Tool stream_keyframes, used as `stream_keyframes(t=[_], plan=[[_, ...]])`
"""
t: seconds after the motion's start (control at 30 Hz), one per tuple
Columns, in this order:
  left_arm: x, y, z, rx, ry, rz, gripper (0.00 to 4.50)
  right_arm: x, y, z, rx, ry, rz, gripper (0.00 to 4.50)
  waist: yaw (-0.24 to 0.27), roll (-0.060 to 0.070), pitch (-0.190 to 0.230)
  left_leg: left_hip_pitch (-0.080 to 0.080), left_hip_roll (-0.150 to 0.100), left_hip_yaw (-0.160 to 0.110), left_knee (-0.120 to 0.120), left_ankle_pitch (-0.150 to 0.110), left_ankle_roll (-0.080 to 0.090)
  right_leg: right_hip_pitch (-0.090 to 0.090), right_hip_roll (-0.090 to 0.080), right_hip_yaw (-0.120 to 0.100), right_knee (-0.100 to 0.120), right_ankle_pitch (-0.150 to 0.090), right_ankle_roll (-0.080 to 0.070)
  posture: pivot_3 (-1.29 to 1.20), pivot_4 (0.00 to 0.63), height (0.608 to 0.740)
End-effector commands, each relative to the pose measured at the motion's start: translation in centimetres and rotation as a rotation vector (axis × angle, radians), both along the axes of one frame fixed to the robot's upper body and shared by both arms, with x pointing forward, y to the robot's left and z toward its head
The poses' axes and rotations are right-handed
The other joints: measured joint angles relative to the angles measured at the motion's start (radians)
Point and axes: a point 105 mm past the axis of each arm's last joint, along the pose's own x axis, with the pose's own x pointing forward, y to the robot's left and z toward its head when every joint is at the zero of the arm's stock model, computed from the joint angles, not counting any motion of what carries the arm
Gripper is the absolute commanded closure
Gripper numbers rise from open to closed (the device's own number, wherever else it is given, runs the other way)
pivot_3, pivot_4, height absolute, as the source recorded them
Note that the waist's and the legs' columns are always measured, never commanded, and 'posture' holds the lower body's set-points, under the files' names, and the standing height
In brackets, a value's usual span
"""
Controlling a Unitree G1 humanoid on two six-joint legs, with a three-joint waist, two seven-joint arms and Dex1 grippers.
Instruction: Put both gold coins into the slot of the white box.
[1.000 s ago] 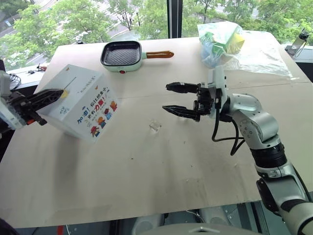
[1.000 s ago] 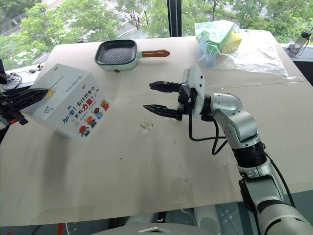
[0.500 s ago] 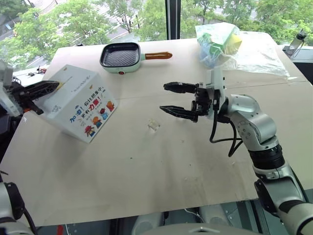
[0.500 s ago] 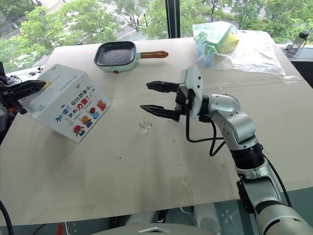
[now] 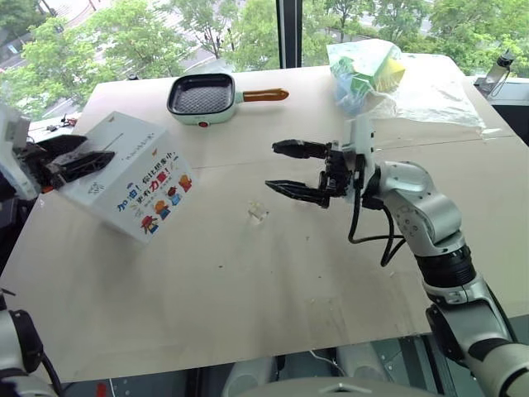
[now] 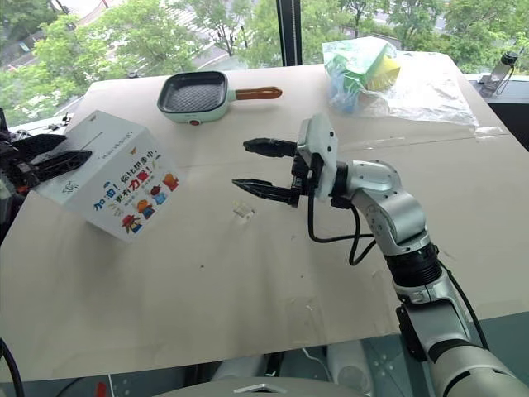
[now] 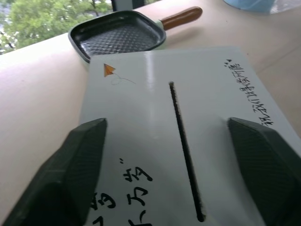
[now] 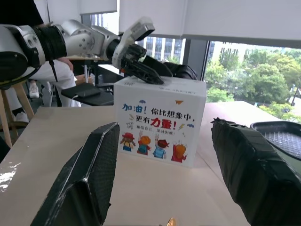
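- Left pincer (image 5: 83, 155) stood wide over the white box (image 5: 136, 186) (near the tabletop (image 5: 248, 289) edge), straddling the slot (image 7: 184, 146).
- Right pincer (image 5: 285, 169) gaped empty mid-tabletop, bare room around.

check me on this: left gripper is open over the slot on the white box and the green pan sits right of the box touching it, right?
Not touching. In the left eye view the green pan lies apart from the white box, bare table between them. The rest holds: the left gripper is open over the slot.

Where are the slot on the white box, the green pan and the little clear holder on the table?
slot (image 7: 185, 150): left wrist view, middle of the dark slit.
green pan (image 5: 202, 97): left eye view, dark ridged inside.
clear holder (image 5: 259, 212): left eye view, its middle, on the table.
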Motion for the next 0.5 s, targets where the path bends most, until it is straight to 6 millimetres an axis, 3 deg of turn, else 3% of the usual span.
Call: stream_keyframes(t=[0.03,0.13,0.23,0.33,0.5], plan=[[-1.7,-2.5,4.4,-0.028,-0.152,-0.113,0.09,0.9,1.6,-1.5,-0.022,-0.005,-0.061,1.14,-0.007,-0.004,-0.001,-0.002,0.0,0.0,0.001,0.0,0.0,-0.002,0.0,0.0,0.001,0.0,0.0,0.0,0.15,0.736],[-4.7,-6.8,3.9,-0.016,-0.077,-0.305,0.09,1.6,3.1,-3.6,-0.071,0.004,-0.103,1.14,-0.02,-0.004,-0.001,-0.006,0.0,0.0,0.004,0.0,0.0,-0.005,-0.001,-0.001,0.001,0.0,0.0,0.0,0.15,0.736],[-7.5,-9.8,0.5,0.066,0.075,-0.402,0.09,1.9,4.2,-5.8,-0.133,0.081,-0.102,1.14,-0.039,-0.004,-0.001,-0.005,-0.001,0.002,0.004,0.0,0.0,-0.005,-0.002,-0.001,0.0,0.0,0.0,0.0,0.15,0.736],[-9.2,-11.3,-2.3,0.109,0.154,-0.379,0.09,2.4,5.1,-7.7,-0.197,0.113,-0.128,1.14,-0.041,-0.004,-0.001,-0.003,-0.001,0.002,-0.001,0.0,0.0,-0.006,-0.002,0.0,0.0,0.0,-0.001,0.0,0.15,0.736],[-10.9,-13.1,-4.6,0.086,0.189,-0.349,0.09,2.7,6.1,-8.4,-0.211,0.133,-0.161,1.14,-0.03,-0.003,-0.001,-0.002,0.003,0.001,-0.003,0.002,-0.003,-0.007,0.002,-0.001,0.0,0.005,-0.008,0.0,0.15,0.736]])
